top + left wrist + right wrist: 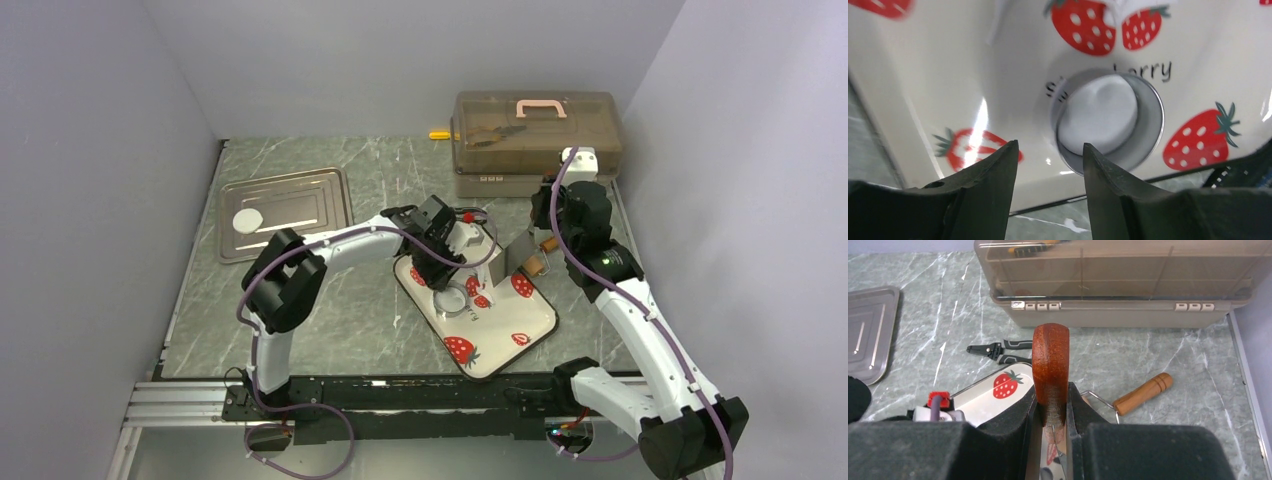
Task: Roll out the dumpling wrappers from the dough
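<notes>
On the strawberry plate near the front of the bench, the left end effector hangs with fingers spread and empty, just short of a metal ring encircling the pressed dough. Beside it, the right end effector pinches a wooden-handled scraper. One finished dumpling wrapper lies on the steel tray farther back. The risk: soft dough may cling to the ring and tear when lifted.

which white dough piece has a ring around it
The dough on the strawberry plate, just ahead of the left pincer, sits inside the ring; the other white disc lies bare on the metal tray.
</notes>
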Controlling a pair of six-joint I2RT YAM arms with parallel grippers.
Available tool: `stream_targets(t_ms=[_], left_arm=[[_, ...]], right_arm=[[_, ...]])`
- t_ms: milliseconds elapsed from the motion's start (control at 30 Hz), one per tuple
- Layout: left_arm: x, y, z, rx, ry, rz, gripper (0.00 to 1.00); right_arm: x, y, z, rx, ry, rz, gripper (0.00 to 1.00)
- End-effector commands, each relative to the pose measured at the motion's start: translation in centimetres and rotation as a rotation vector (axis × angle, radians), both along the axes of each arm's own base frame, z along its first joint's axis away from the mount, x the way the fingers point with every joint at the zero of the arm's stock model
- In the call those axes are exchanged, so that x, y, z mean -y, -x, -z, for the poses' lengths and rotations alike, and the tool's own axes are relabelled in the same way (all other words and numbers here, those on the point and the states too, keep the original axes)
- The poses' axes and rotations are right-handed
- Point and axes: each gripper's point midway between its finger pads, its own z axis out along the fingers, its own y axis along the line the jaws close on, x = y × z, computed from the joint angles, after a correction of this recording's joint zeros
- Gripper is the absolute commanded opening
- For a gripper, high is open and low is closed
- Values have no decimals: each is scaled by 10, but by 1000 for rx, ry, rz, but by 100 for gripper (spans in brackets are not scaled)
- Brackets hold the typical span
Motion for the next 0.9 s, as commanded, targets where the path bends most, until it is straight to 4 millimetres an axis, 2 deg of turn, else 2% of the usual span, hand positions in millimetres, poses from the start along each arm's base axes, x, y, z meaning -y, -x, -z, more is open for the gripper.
stream_targets(t_ms=[0, 133, 167, 300, 500, 700, 867], left_arm=[[-2, 29, -7, -112, 19, -23, 55], [-4, 26, -1, -93, 5, -31, 50], [-6, 24, 1, -82, -6, -34, 44], [-6, 25, 1, -76, -8, -4, 2], [15, 16, -15, 67, 59, 223, 0], [28, 14, -13, 304, 44, 586, 0], [36, 17, -15, 407, 43, 783, 0]], right_arm=[[-6, -7, -34, 93, -47, -15, 0], [-7, -7, -33, 92, -55, -18, 0], [-7, -7, -32, 93, -57, -19, 0], [-11, -8, -31, 92, -73, -35, 0], [-29, -19, -27, 108, -115, -108, 0], [-38, -28, -22, 129, -181, -210, 0], [-42, -27, -9, 114, -226, -301, 0]])
